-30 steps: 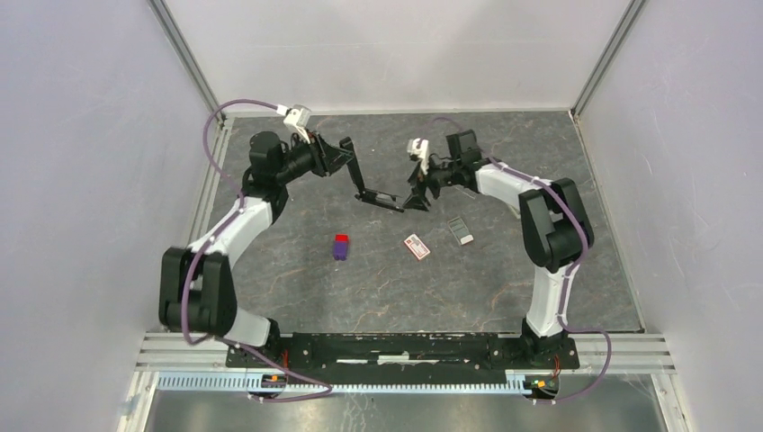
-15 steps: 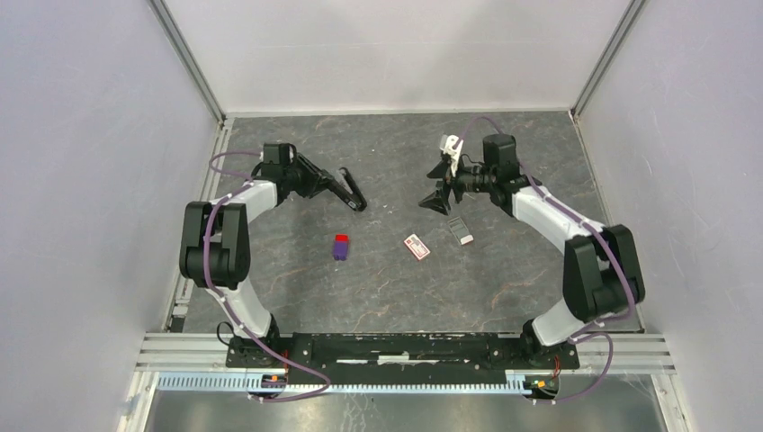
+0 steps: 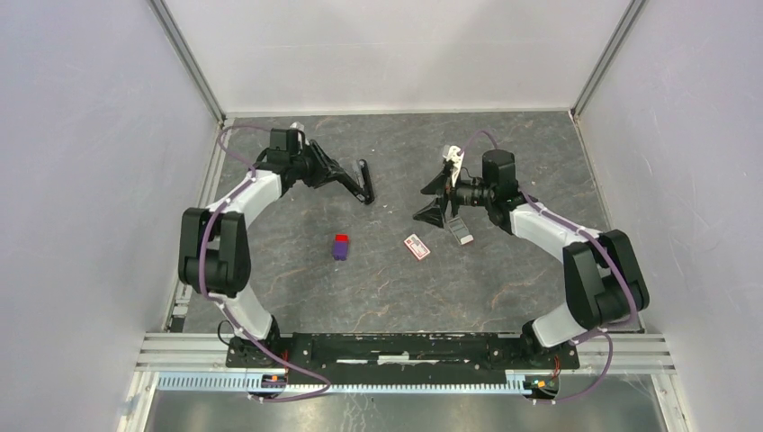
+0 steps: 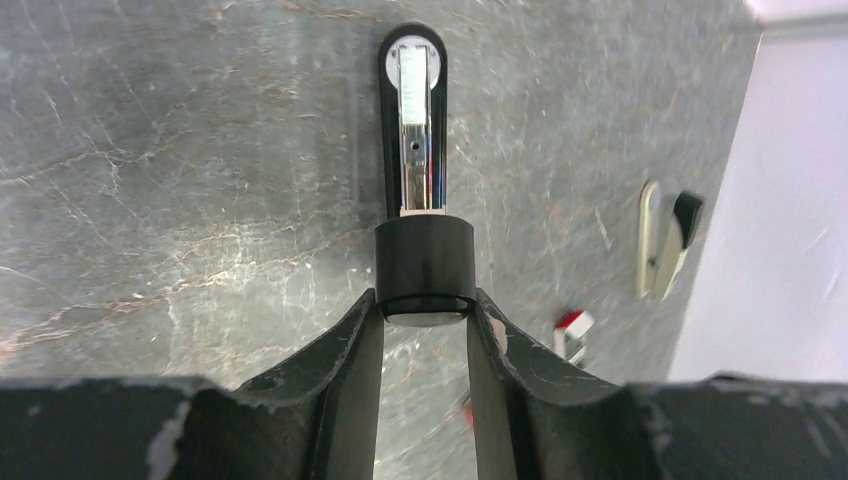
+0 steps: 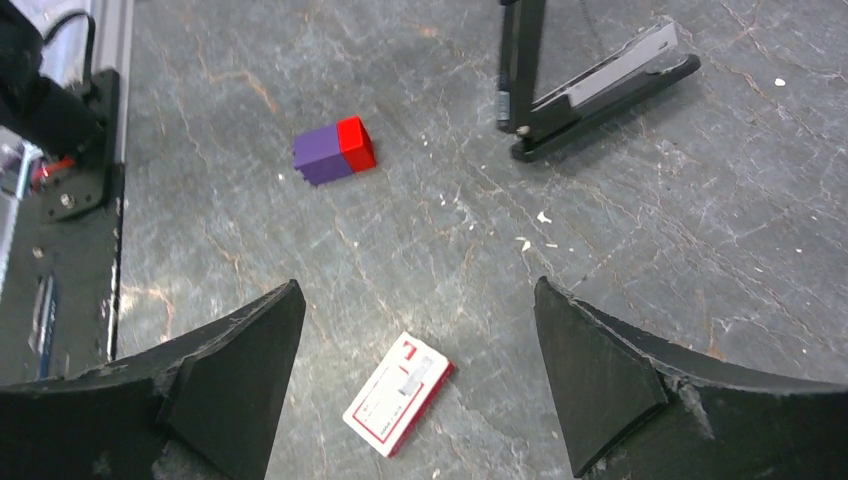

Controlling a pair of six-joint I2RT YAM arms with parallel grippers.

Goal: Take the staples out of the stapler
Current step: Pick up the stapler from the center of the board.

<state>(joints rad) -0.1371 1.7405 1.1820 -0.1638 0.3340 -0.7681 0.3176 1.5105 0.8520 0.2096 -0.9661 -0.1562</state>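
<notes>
Left gripper (image 4: 425,303): was clamped on the black end of the stapler (image 4: 414,150), which stood opened in a V above the table, just left of its middle. Its silvery channel was bared, contents not discernible.
Right gripper (image 5: 418,290): jaws stood wide apart, empty, above the box (image 5: 398,393), which was closed.
Block (image 5: 335,150): lay to the box's left, apart.
Pale strip (image 4: 648,238) and black-ended rail (image 4: 683,222): lay side by side near the right gripper. Whether the strip was the staples could not be told.
</notes>
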